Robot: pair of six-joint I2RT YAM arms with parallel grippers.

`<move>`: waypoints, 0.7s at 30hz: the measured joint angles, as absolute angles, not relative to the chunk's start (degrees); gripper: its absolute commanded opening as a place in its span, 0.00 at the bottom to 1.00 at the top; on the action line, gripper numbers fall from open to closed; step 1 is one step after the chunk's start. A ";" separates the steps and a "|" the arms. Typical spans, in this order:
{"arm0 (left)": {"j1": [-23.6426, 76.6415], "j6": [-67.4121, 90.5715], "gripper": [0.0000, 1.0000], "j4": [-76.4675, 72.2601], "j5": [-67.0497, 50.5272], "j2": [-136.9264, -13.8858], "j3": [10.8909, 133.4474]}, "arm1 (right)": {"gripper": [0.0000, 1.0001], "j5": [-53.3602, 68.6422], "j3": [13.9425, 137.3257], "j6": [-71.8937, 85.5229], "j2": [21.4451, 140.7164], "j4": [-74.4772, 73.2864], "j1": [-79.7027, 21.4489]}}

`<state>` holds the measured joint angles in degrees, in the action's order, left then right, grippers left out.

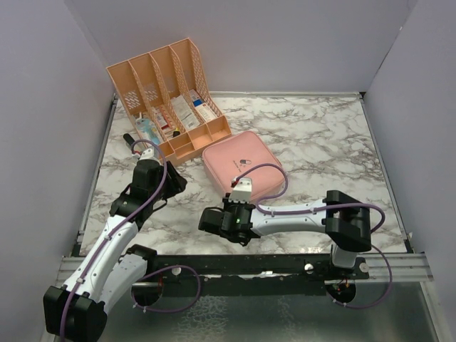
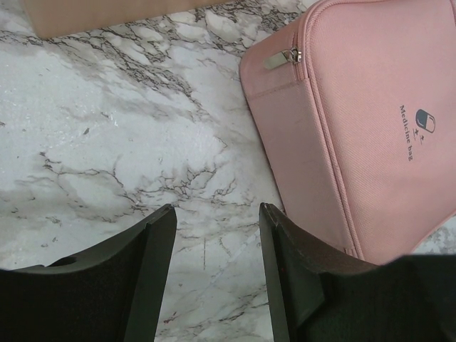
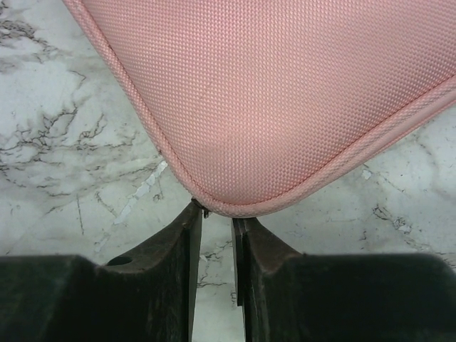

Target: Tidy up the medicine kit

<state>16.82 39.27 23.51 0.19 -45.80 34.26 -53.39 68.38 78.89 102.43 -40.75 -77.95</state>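
The medicine kit (image 1: 246,162) is a flat pink zip case, lying closed on the marble table, with its pill logo and text on the lid (image 2: 417,132). A metal zipper pull (image 2: 281,58) lies on its side wall. My left gripper (image 2: 217,208) hovers open over bare marble just left of the kit (image 2: 356,142), nothing between its fingers. In the top view it (image 1: 173,183) sits in front of the organizer, left of the kit. My right gripper (image 3: 217,212) is at the kit's near corner (image 3: 285,92), jaws a narrow gap apart, tips at the piped edge. A small dark metal bit shows by its left fingertip (image 3: 194,210).
A peach slotted desk organizer (image 1: 171,92) with several medicine boxes stands at the back left, close behind my left arm; its edge (image 2: 107,14) shows at the top of the left wrist view. Grey walls enclose the table on three sides.
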 measured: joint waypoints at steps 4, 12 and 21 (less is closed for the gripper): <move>16.78 39.24 0.53 23.14 -0.21 -45.82 34.26 | 0.21 -53.71 68.42 79.24 102.85 -41.54 -77.82; 16.56 39.27 0.53 22.22 -1.72 -46.48 34.26 | 0.11 -54.54 69.01 76.09 103.55 -41.56 -77.76; 16.56 39.29 0.57 21.34 -3.36 -47.29 34.24 | 0.01 -55.07 68.93 69.65 103.61 -38.19 -77.52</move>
<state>16.56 39.29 21.34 -3.36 -47.29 34.24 -55.07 68.93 69.65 103.61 -38.20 -77.52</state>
